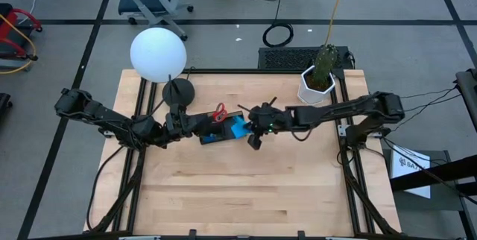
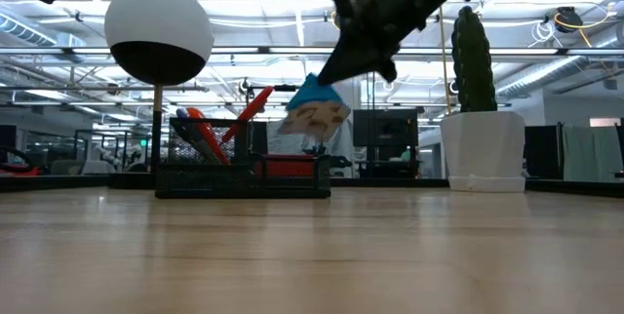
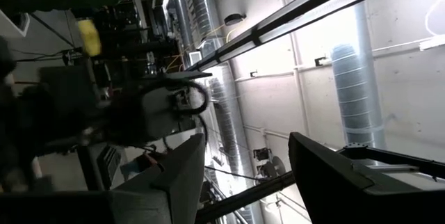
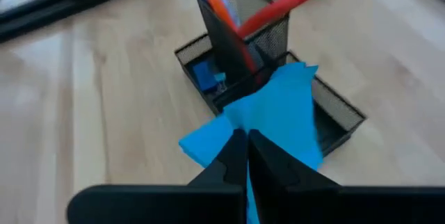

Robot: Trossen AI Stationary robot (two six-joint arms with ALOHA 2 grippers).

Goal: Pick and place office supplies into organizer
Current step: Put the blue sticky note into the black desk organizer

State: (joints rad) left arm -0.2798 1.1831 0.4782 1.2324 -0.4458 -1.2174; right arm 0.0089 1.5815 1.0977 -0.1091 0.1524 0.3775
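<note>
The black mesh organizer (image 1: 216,134) (image 2: 244,173) stands mid-table. Its tall cup (image 4: 240,33) holds the red-handled scissors (image 1: 220,112) (image 4: 292,1) and pens (image 4: 215,5). A small blue eraser (image 4: 205,74) lies in a low compartment. My right gripper (image 1: 252,130) (image 2: 336,65) (image 4: 247,144) is shut on the blue notepad (image 1: 238,127) (image 2: 312,111) just above the organizer's right end. My left gripper (image 1: 192,124) (image 3: 247,144) is high above the organizer, pointing up and away from it, open. Its wrist view shows only the ceiling between the fingers. My right gripper pinches the blue notepad between its two fingers at one edge (image 4: 261,137). The fingers slant down from the table's right side. The notepad hangs tilted below the fingers, lifted clear, over the organizer's low tray (image 4: 334,116).
A white globe lamp (image 1: 158,54) on a black base (image 1: 179,91) stands behind the organizer. A white hexagonal pot with a cactus (image 1: 317,83) (image 2: 483,148) sits at the far right. The near half of the wooden table (image 1: 246,195) is free room.
</note>
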